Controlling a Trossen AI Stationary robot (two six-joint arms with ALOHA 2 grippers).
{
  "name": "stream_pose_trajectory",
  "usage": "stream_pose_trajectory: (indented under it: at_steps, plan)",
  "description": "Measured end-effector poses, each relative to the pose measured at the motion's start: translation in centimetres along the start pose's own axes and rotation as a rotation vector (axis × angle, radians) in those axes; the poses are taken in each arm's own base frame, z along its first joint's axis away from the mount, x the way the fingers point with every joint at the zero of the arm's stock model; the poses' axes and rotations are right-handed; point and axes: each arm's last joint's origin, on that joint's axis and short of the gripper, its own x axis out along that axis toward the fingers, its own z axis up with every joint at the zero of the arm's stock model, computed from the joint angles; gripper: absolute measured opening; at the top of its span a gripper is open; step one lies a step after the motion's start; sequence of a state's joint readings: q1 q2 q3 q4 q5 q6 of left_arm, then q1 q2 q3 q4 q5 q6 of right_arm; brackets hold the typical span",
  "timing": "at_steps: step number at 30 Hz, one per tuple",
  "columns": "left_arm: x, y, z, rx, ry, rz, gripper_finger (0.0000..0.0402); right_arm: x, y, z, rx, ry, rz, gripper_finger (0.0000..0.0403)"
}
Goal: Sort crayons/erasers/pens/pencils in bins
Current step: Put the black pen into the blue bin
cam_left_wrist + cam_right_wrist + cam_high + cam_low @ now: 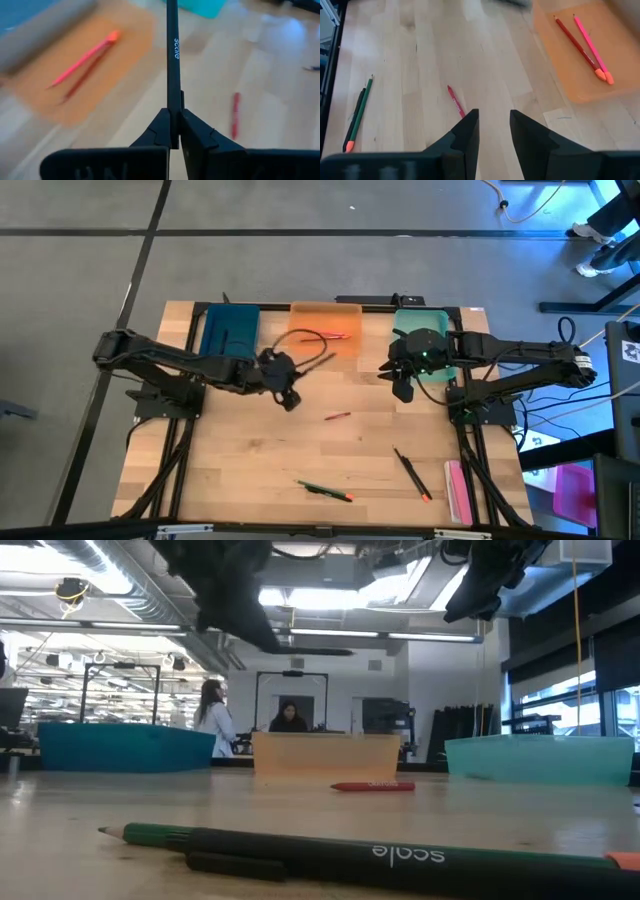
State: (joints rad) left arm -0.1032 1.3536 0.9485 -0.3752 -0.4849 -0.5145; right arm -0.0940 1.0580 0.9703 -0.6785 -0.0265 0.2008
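Note:
My left gripper [290, 377] [173, 116] is shut on a black pen [172, 55] and hangs above the table near the orange bin [325, 330]. That bin holds a red and a pink pencil [585, 45]. My right gripper [400, 380] [494, 122] is open and empty, above the table by the near left corner of the mint green bin [425, 330]. The teal-blue bin [230, 330] stands at the far left. A red crayon [337, 416] lies flat mid-table. A green pencil, a black pen and a black pencil [325, 491] lie near the front edge. My left gripper pinches the black pen between its two fingers near one end [173, 125]. The pen runs on forward in line with the fingers. It is lifted clear of the table, and its free end [330, 358] reaches toward the orange bin's near rim.
The three bins stand in a row along the table's far edge. A pink flat object [455, 490] lies at the table's right front edge. In the low view the green pencil [300, 850] lies close in front, and people show in the room behind.

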Motion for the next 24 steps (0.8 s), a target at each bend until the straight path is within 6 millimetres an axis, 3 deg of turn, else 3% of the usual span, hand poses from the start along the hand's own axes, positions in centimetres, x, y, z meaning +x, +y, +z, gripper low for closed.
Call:
stream_pose_trajectory:
  at_steps: [10,24]
  plan:
    - [-3.9,4.6,-0.7,-0.199,0.052,0.302,0.0013,0.0,0.0,0.0,0.000,0.000,0.000,0.0113]
    - [-4.4,9.8,-2.4,-0.410,0.260,0.688,0.0014,0.0,0.0,0.0,0.000,-0.001,0.000,0.0113]
